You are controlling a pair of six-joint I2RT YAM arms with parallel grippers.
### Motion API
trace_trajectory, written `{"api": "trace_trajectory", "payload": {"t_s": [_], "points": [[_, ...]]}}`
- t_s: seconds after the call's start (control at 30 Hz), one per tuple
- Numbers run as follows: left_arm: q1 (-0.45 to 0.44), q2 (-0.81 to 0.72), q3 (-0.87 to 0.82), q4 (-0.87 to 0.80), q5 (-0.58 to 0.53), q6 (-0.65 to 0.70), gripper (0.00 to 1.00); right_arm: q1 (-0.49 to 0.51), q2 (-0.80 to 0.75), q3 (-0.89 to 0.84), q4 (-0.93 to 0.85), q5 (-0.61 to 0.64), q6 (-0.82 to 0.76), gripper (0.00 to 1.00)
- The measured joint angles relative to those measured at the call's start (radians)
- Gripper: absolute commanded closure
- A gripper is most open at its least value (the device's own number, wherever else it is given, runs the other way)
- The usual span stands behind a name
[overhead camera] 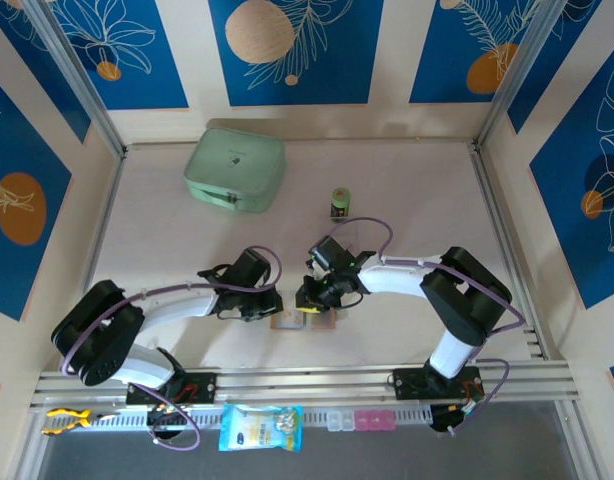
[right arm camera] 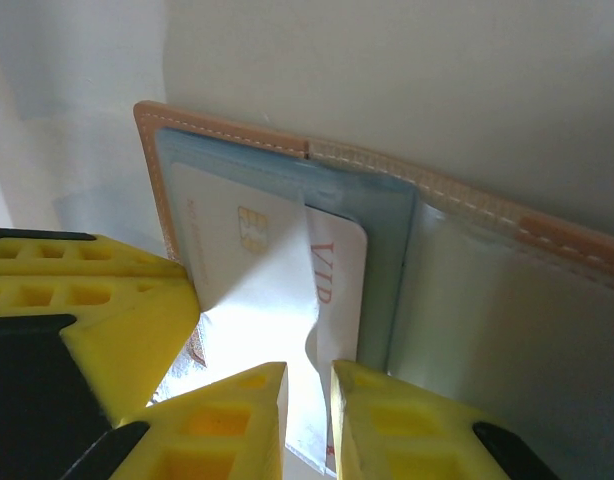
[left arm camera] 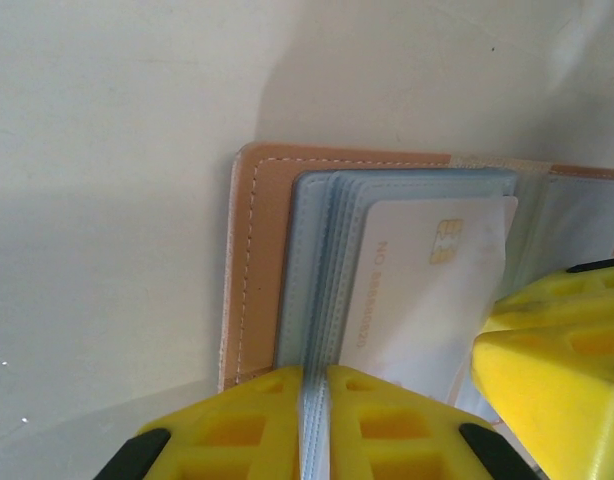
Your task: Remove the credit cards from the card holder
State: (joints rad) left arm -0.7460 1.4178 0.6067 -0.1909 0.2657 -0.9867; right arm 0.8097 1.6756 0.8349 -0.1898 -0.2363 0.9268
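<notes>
Gripping from the near side, the left end effector [left arm camera: 315,388] has its jaws narrowed onto the stack of blue-grey sleeves of the card holder [left arm camera: 255,250]. The holder lies open on the counter [left arm camera: 117,150] between the two arms. The right end effector [right arm camera: 309,388] is closed to a slit on the lower edge of a pale credit card [right arm camera: 237,285], most of which sits inside its sleeve. That bite looks thin, so the card may slip free on a pull. If the sleeves slide through the left jaws, the whole holder could drag along instead. The right wrist view shows a second card, the VIP card [right arm camera: 337,285], overlapping the first; it might come out too or jam, and I cannot tell which of the two is pinched. The left wrist view hides that card but shows the clamp on the sleeves plainly. From above, the mint-green case [overhead camera: 235,170] and the small cylinder [overhead camera: 339,203] stand well beyond, out of the way.
</notes>
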Motion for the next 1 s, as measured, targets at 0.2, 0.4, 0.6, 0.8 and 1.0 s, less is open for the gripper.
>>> {"api": "trace_trajectory", "payload": {"t_s": [0.2, 0.4, 0.6, 0.8, 1.0], "points": [[0.000, -0.001, -0.003, 0.002, 0.000, -0.003, 0.87, 0.002, 0.000, 0.001, -0.012, 0.016, -0.002, 0.76], [0.000, -0.003, -0.004, 0.004, 0.000, -0.007, 0.87, 0.002, -0.002, 0.016, -0.052, 0.044, -0.019, 0.75], [0.000, -0.013, -0.010, 0.000, -0.001, -0.007, 0.87, 0.002, -0.019, 0.016, -0.076, 0.072, -0.032, 0.75], [0.000, -0.026, -0.010, -0.024, -0.002, -0.006, 0.87, 0.002, -0.045, 0.014, -0.092, 0.081, -0.035, 0.75], [0.000, -0.037, 0.003, -0.062, -0.005, -0.005, 0.89, -0.005, -0.084, 0.011, -0.090, 0.079, -0.034, 0.75]]}}
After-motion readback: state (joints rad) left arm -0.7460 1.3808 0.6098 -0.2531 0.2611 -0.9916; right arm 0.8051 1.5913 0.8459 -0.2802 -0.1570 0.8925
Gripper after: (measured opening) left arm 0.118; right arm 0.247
